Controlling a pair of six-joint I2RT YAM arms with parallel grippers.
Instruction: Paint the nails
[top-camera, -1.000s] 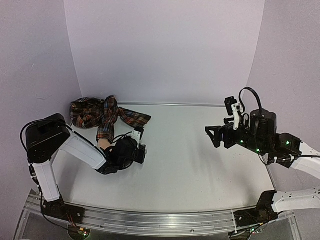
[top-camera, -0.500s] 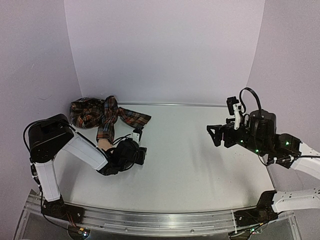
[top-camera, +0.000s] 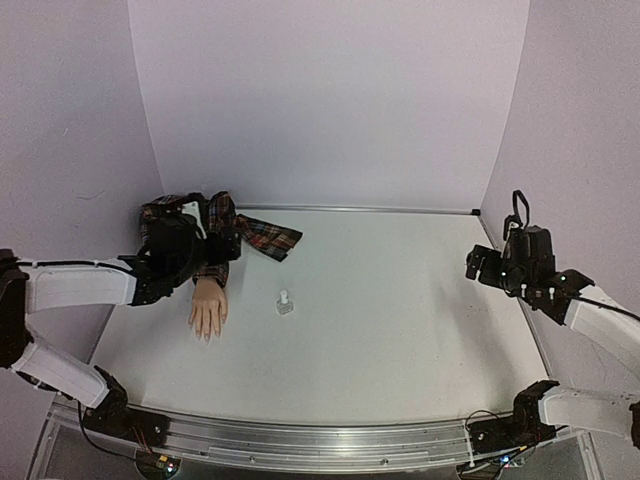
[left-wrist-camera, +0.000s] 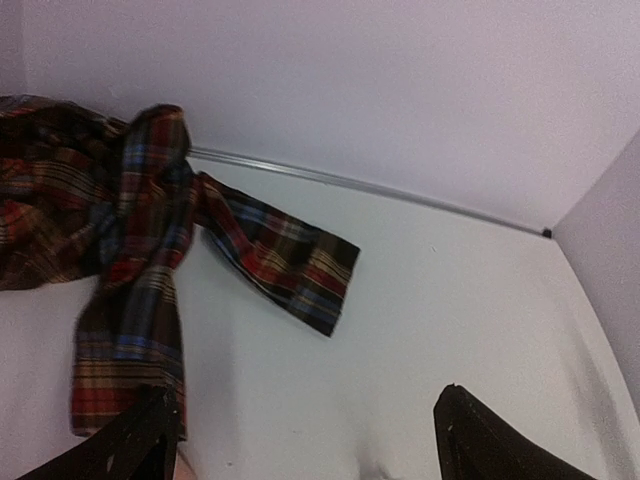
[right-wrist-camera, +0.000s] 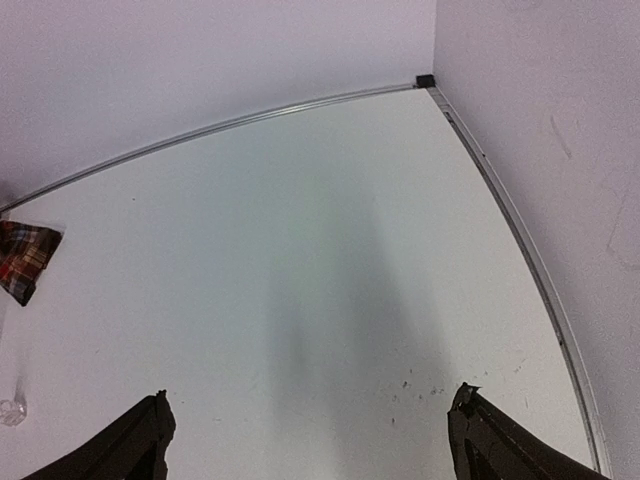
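A flesh-coloured mannequin hand (top-camera: 208, 306) lies palm down, fingers toward the near edge, its plaid sleeve (top-camera: 216, 262) running back to a bunched heap. The nails (top-camera: 206, 334) at its fingertips are too small to make out in detail. My left gripper (top-camera: 215, 250) hovers open above the sleeve, holding nothing; in the left wrist view the left gripper (left-wrist-camera: 310, 445) frames bare table beside the sleeve (left-wrist-camera: 130, 330). My right gripper (top-camera: 476, 266) is open and empty far to the right, and the right gripper (right-wrist-camera: 310, 435) shows only table between its fingers.
A small clear bottle (top-camera: 285, 303) with a white cap stands upright just right of the mannequin hand, and shows at the left edge of the right wrist view as the bottle (right-wrist-camera: 10, 410). Bunched plaid cloth (top-camera: 170, 222) lies against the back left wall. Walls enclose three sides.
My left gripper has opened and drawn back left from over the hand, uncovering the hand and the standing bottle. My right arm has pulled back toward the right wall.
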